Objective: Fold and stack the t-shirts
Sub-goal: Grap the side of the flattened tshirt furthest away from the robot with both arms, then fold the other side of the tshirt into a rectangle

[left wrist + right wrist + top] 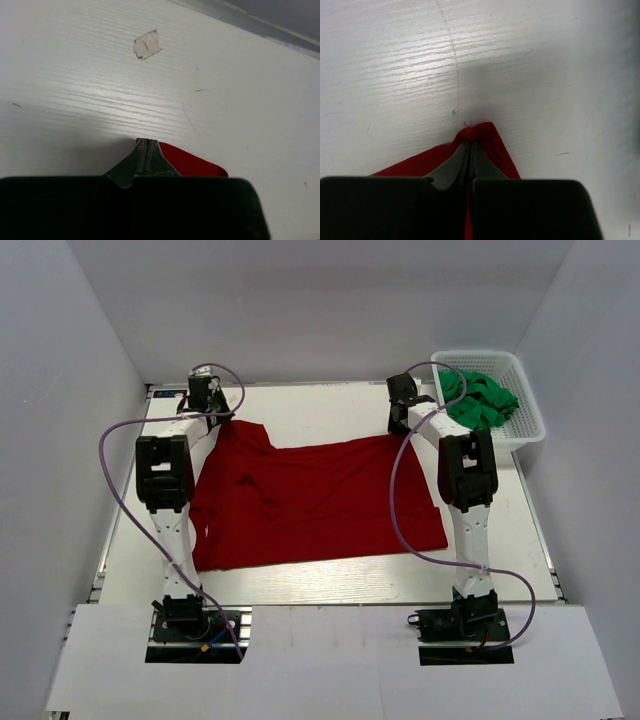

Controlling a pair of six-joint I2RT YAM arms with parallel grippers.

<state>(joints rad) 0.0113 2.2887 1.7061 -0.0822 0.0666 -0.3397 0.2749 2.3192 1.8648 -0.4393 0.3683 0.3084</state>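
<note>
A deep red t-shirt (310,500) lies spread flat across the middle of the table. My left gripper (222,420) is at its far left corner, jaws shut on the red cloth (195,162), seen at the left gripper (145,142) tips. My right gripper (400,428) is at the far right corner; in the right wrist view the right gripper (470,144) is shut on a bunched point of the red cloth (485,131). Bright green t-shirts (478,400) lie crumpled in the white basket (527,420) at the far right.
A small torn scrap of paper or tape (147,44) sits on the white table ahead of the left gripper. Grey walls close in the table on three sides. The table's back edge (260,27) runs close beyond the left gripper.
</note>
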